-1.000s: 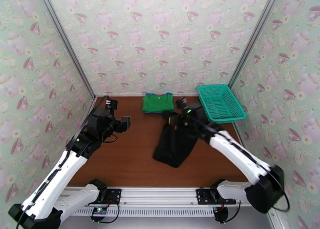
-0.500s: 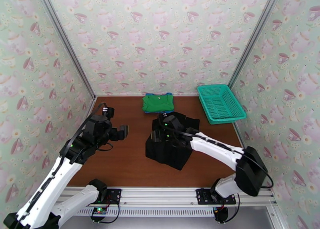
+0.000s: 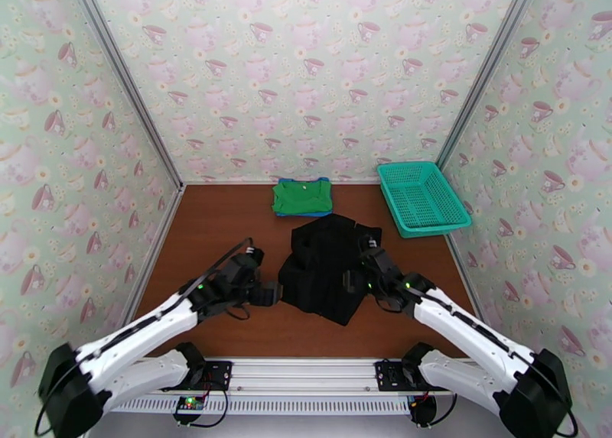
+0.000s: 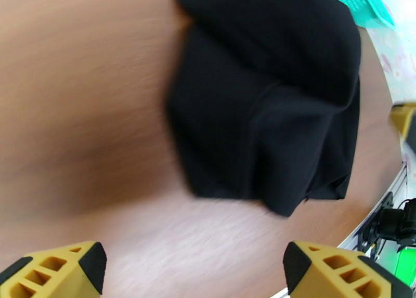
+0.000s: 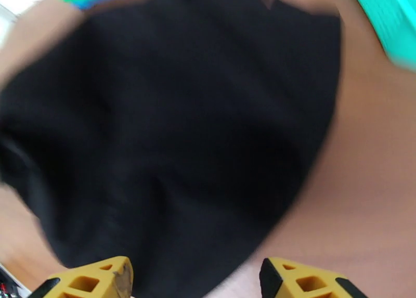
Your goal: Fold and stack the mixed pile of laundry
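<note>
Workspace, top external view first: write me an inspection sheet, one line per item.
Surface: brown wooden table, no spills seen.
Job's things: green shirt folded at the far edge atop a blue shirt; black garment lies rumpled mid-table, in front of that stack, not on it.
Clutter: teal lattice basket at far right, empty.
Grippers: left jaws open by the black garment's left edge; right jaws open at its right edge; neither holds cloth.
Cables: black cable loops along the left arm.
Surroundings: teacup-wallpaper walls, metal frame posts.
</note>
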